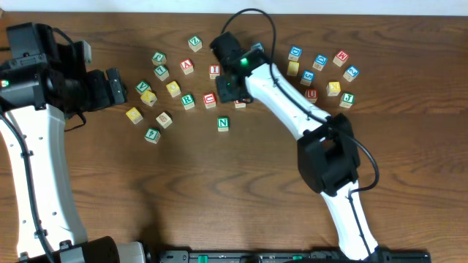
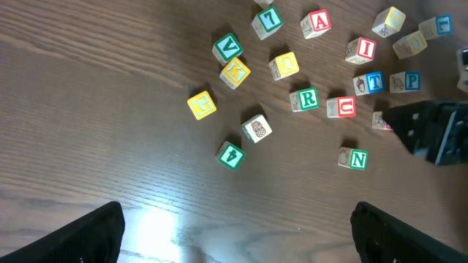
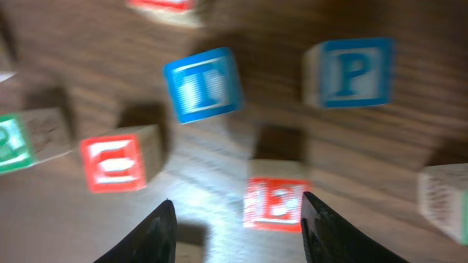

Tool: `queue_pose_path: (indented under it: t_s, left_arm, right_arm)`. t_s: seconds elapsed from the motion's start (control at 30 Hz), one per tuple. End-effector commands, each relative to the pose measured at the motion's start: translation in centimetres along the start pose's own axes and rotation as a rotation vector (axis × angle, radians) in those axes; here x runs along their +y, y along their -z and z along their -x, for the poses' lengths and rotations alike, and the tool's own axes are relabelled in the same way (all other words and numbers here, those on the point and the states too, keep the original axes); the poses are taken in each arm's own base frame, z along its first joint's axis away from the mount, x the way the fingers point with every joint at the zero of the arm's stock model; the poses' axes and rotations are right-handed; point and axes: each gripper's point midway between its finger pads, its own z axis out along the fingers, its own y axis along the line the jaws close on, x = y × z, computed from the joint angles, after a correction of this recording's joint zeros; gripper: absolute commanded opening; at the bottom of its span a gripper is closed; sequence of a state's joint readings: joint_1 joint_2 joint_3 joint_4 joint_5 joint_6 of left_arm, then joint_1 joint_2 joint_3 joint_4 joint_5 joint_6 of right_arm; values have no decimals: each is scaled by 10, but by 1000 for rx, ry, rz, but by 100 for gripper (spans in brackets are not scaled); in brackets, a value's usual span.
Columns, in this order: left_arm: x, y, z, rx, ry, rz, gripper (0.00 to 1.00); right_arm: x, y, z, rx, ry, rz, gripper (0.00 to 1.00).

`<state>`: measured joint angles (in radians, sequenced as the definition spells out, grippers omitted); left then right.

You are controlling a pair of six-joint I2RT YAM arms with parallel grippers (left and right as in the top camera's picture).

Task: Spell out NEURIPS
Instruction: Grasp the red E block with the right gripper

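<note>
Only the right wrist view shows the right tool [image 3: 237,199] half-wide and empty above the red E cube [image 3: 276,201]; overhead, the arm [image 1: 285,98] largely covers that cube. The left wrist view reads the N cube [image 2: 356,158] apart on the bench [image 2: 88,109], with the left tool [image 2: 238,226] wide.

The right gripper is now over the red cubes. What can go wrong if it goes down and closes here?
1. The red-framed wooden E cube lies off-centre between the fingers of the open right gripper, nearer to one of them. Closing may push or turn it rather than grip it.
2. A second red-framed wooden cube and the blue-framed wooden T cube stand close by, so a finger going down could knock them.
</note>
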<state>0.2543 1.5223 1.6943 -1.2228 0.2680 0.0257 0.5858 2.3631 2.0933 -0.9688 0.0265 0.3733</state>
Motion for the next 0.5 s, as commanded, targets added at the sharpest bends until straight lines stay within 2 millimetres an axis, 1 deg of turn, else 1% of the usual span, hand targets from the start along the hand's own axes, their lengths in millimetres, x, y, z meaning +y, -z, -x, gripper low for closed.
queue_pose_path:
  t_s: [0.0,0.2,0.33,0.47]
  left_arm:
    - [-3,8,6,-30,-3,-12,97]
    - [-3,8,6,-30,-4,-12,97]
    - [-3,8,6,-30,-3,-12,98]
    - [-3,8,6,-29,-3,-12,98]
  right_arm:
    - [-13,-5,3,2,-10,-17,49]
    - [-20,-15,-4,22,-10,-31,50]
    - [-20,-26,-9,24,8,-23,50]
    - [-22,-29,-12,29,6,-25,49]
